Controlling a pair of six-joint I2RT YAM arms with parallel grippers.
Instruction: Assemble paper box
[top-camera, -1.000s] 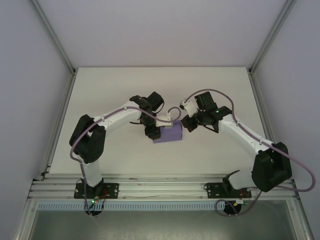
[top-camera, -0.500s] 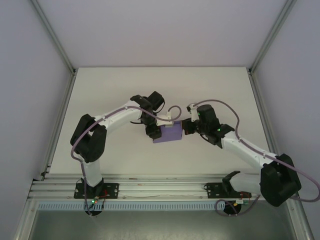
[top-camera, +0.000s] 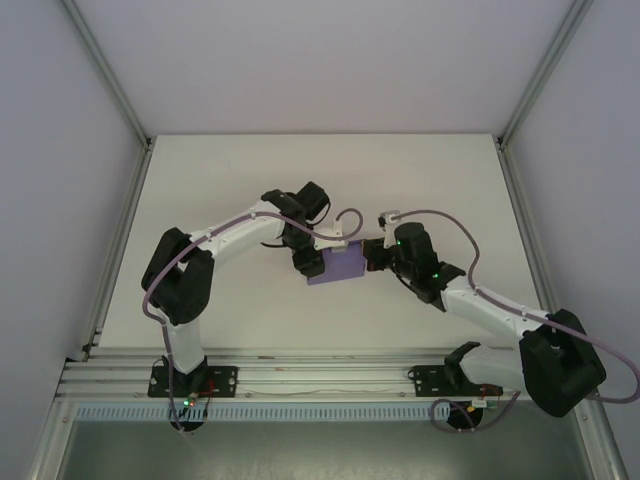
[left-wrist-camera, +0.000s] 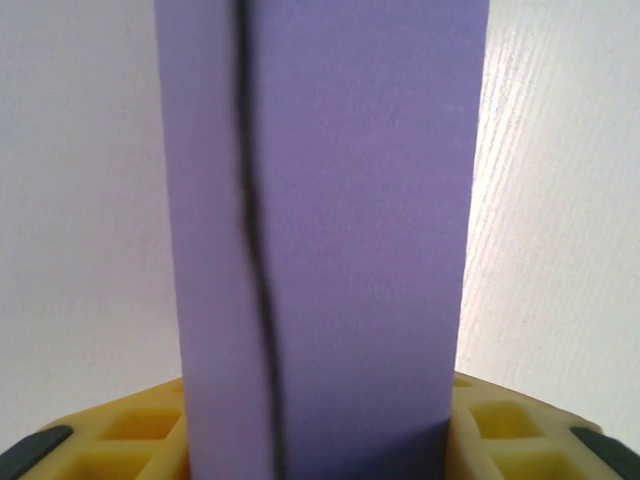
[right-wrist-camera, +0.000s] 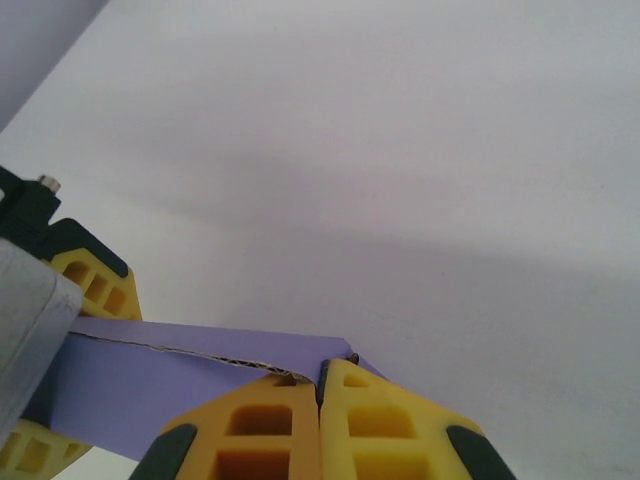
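Top external: white table (top-camera: 200, 180), pale walls, metal corner posts. paper box (top-camera: 338, 267) at table centre, long axis running left-right across table. left gripper (top-camera: 310, 262) grasps its left end; right gripper (top-camera: 372, 256) at its right end.

Left wrist: box points straight away between yellow fingers (left-wrist-camera: 500, 430), dark seam lengthwise.

Right wrist: right gripper clenched, tips against box edge.

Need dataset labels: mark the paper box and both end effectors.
paper box (top-camera: 338, 266): top external view, middle of top face.
left end effector (top-camera: 312, 264): top external view, between its fingertips.
right end effector (right-wrist-camera: 320, 376): right wrist view, between closed fingertips.
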